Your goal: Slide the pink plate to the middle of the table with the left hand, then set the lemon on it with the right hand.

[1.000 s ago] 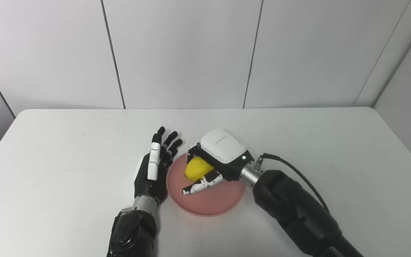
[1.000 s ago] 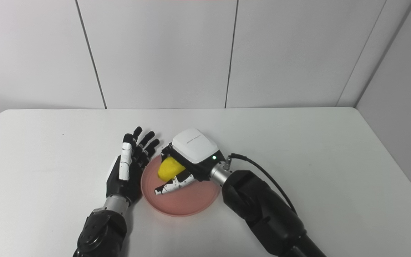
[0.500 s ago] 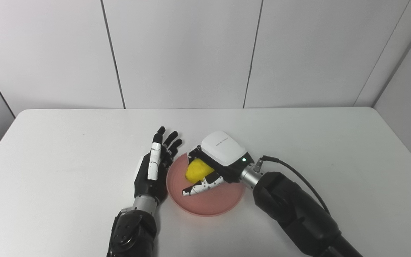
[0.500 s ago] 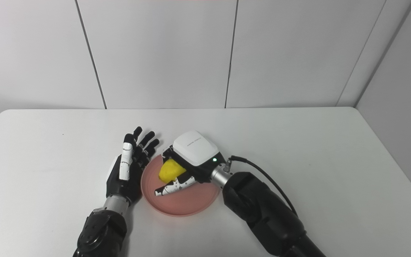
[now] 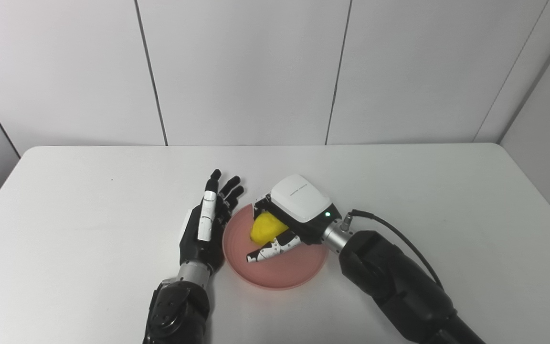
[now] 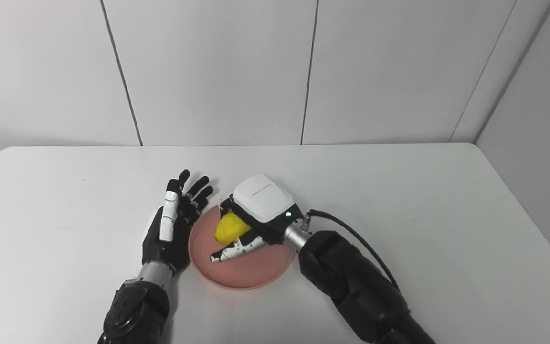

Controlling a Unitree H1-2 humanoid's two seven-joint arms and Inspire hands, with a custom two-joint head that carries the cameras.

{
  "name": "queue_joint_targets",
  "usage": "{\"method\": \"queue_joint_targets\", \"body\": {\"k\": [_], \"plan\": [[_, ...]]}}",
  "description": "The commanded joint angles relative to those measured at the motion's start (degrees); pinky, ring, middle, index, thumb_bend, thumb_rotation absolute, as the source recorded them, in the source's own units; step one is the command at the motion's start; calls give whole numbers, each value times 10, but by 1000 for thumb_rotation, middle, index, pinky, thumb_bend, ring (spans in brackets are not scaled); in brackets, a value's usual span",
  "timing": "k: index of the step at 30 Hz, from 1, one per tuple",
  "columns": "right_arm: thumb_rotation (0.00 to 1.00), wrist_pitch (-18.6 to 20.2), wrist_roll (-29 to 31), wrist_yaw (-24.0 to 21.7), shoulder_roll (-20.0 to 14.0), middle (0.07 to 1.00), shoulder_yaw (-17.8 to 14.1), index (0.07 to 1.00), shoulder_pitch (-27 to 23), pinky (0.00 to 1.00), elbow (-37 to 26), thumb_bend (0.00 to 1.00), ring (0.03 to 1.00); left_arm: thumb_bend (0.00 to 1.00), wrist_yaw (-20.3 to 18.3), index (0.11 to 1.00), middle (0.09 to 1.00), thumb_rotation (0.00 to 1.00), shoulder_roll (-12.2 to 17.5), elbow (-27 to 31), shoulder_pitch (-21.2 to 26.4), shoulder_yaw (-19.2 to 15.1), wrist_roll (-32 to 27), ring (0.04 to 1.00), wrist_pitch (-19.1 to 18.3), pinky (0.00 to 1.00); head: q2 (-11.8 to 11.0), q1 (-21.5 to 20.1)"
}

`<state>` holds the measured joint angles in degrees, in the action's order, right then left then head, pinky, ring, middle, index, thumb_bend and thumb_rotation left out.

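The right hand (image 5: pixel 288 217) is reaching over the pink plate (image 5: pixel 275 274) from the plate's right side, its white back turned upward. It is curling its fingers (image 5: pixel 260 201) and thumb (image 5: pixel 269 250) around the lemon (image 5: pixel 266 227), which is sitting under the palm, between the fingers on its far side and the thumb on its near side. Whether the lemon is already touching the plate's surface or is just above it cannot be told; it is lying over the plate's far-left part, well inside the rim.

The left hand (image 6: pixel 170 229) is standing on edge just to the left of the plate, its fingers stretched out straight and slightly fanned, pointing away from the robot. It is holding nothing. Its palm side is facing the plate's left rim, and it appears to be touching or nearly touching that rim. The lemon is lying to the right of this hand, close by but apart from it.

The plate is resting on the white table (image 5: pixel 89 229), near the table's middle, between the two hands.

Counted: one plate, one lemon, two hands.
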<state>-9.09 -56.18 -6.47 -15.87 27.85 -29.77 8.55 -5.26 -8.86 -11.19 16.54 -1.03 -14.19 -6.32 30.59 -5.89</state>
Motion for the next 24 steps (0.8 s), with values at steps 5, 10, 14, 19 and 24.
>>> {"method": "queue_joint_targets", "body": {"k": [5, 10, 14, 19, 24], "plan": [[672, 6, -6, 6, -2, 584, -11, 620, -15, 441, -24, 791, 532, 804, 13, 1000, 920, 812, -1, -13, -15, -1, 5, 930, -32, 1000, 1, -1], [661, 3, -7, -1, -3, 636, -12, 651, -18, 489, -29, 799, 584, 801, 13, 1000, 923, 820, -1, -13, -16, -1, 6, 921, -30, 1000, 1, -2], [656, -2, -6, -1, -5, 634, -12, 658, -22, 493, -27, 791, 580, 801, 13, 1000, 914, 818, -1, -15, -15, -1, 6, 915, -29, 1000, 1, -2], [670, 0, -2, -10, -5, 636, -14, 653, -23, 504, -35, 784, 585, 810, 11, 1000, 915, 813, -2, -17, -15, -2, 3, 918, -27, 1000, 1, -3], [693, -10, 13, 1, -1, 633, -23, 631, -23, 519, -38, 784, 599, 805, 13, 1000, 922, 821, -1, -19, -14, -1, 8, 911, -21, 1000, 1, -1]]}}
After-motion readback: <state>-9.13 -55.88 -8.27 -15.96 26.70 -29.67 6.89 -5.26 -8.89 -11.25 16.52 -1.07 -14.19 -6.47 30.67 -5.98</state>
